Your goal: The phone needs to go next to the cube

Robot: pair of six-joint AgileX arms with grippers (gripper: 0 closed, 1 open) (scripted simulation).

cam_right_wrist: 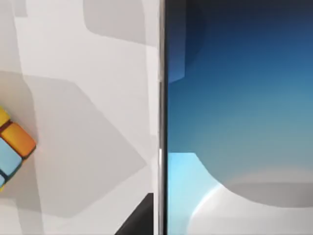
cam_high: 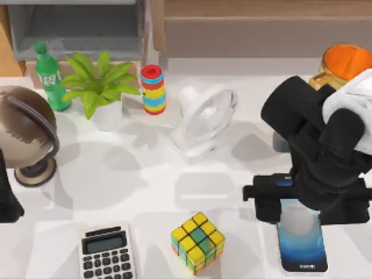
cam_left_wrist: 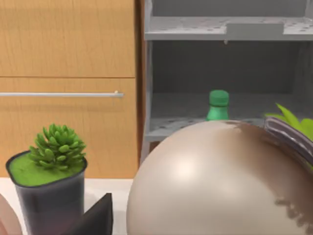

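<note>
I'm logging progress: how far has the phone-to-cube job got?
Done: the right pincer is over the top end of the slim blue-to-white smartphone near the table's front right. In hand: the approach for a grasp; whether the fingers have closed is hidden. Left: lifting the smartphone and setting it beside the multicoloured puzzle cube, apart to its left. The left arm is parked at the left edge.

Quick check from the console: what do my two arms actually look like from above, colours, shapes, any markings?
The right arm is matte black with bulky rounded segments, a white sleeve-like section near the top view's right edge, and a boxy black right gripper. The left arm shows as a plain black shape at the table's left edge.
</note>
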